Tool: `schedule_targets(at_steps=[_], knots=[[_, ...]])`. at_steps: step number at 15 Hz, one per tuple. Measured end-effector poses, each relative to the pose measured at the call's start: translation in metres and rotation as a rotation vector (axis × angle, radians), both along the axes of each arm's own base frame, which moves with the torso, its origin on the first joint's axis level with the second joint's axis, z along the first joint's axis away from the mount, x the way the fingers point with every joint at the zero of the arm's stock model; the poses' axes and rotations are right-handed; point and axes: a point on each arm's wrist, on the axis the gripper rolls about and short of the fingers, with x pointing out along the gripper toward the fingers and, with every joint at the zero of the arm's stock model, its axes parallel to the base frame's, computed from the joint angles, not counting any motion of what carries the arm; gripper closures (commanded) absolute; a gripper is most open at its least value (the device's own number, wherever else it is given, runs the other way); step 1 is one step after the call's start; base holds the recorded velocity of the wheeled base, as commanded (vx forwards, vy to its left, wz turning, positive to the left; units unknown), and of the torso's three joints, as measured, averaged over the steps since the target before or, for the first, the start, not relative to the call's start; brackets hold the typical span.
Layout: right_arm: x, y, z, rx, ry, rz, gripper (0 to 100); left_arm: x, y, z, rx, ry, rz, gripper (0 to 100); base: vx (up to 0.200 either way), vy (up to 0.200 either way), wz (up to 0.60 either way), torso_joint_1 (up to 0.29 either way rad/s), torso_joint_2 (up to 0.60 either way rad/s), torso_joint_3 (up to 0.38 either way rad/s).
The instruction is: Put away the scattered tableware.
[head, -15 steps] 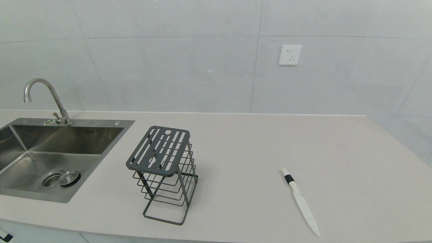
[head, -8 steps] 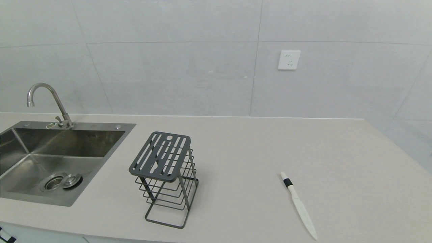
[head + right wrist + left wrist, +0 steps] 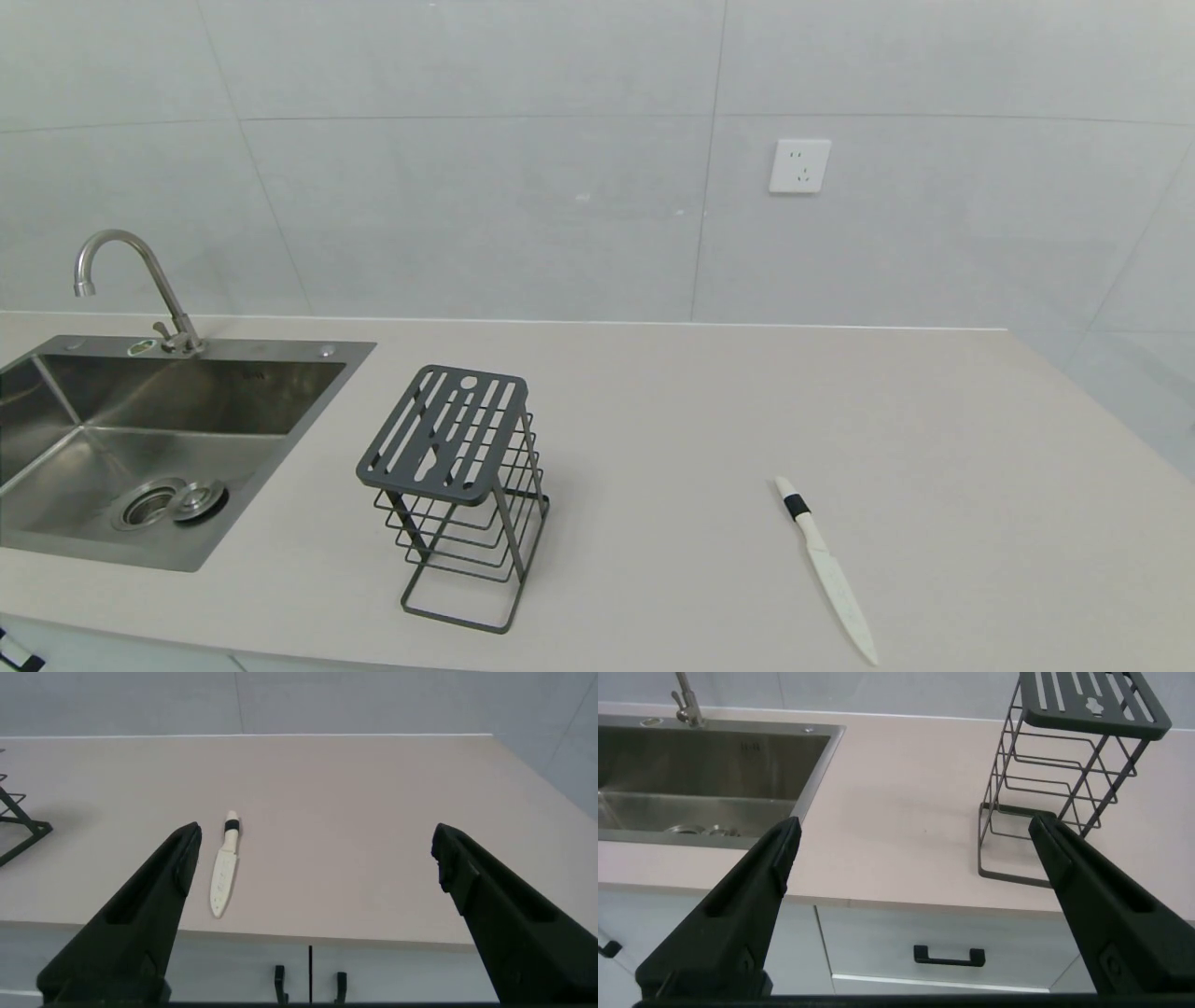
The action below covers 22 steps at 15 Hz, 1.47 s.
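A white knife (image 3: 825,567) with a black band on its handle lies flat on the pale countertop (image 3: 672,420) at the lower right of the head view, blade tip toward the bottom edge. Well apart from it, at lower centre, stands a dark wire knife rack (image 3: 455,495) with a slotted top, near the steel sink (image 3: 187,397) and faucet (image 3: 114,236) at left. The left gripper (image 3: 913,826) hangs before the counter's edge, fingers (image 3: 738,915) spread wide and empty, facing rack and sink. The right gripper (image 3: 316,833), likewise spread and empty, faces the knife.
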Motion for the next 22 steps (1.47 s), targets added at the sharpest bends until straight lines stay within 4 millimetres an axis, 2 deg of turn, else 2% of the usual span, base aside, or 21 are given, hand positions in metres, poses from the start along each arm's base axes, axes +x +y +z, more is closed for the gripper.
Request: schedule_targets(at_steps=[9, 11, 13, 14, 15, 19, 22], knots=[[0.000, 0.000, 0.005, 0.007, -0.038, 0.004, 0, 0.000, 0.000, 0.000, 0.001, 0.001, -0.002, 0, 0.000, 0.000, 0.00, 0.000, 0.00, 0.000], [-0.006, 0.000, 0.032, 0.043, -0.190, 0.012, 0, 0.000, 0.000, 0.000, 0.002, 0.001, -0.002, 0, 0.000, 0.000, 0.00, 0.000, 0.00, 0.000], [-0.020, 0.002, 0.079, 0.045, -0.348, 0.076, 0, 0.000, 0.000, 0.000, 0.001, 0.001, -0.001, 0, 0.000, 0.000, 0.00, 0.000, 0.00, 0.000], [-0.024, 0.004, 0.094, 0.038, -0.356, 0.122, 0, 0.000, 0.000, 0.000, -0.001, 0.001, -0.001, 0, 0.000, 0.000, 0.00, 0.000, 0.00, 0.000], [-0.022, 0.005, 0.100, 0.027, -0.304, 0.180, 0, 0.000, 0.000, 0.000, -0.001, 0.001, 0.000, 0, 0.000, 0.000, 0.00, 0.000, 0.00, 0.000], [0.016, 0.007, 0.091, 0.025, 0.009, 0.345, 0, 0.000, 0.000, 0.000, -0.002, 0.000, 0.000, 0, 0.000, 0.000, 0.00, 0.000, 0.00, 0.000], [0.056, 0.011, 0.093, -0.038, 0.222, 0.455, 0, 0.000, 0.000, 0.000, -0.002, 0.000, 0.000, 0, 0.000, 0.000, 0.00, 0.000, 0.00, 0.000]])
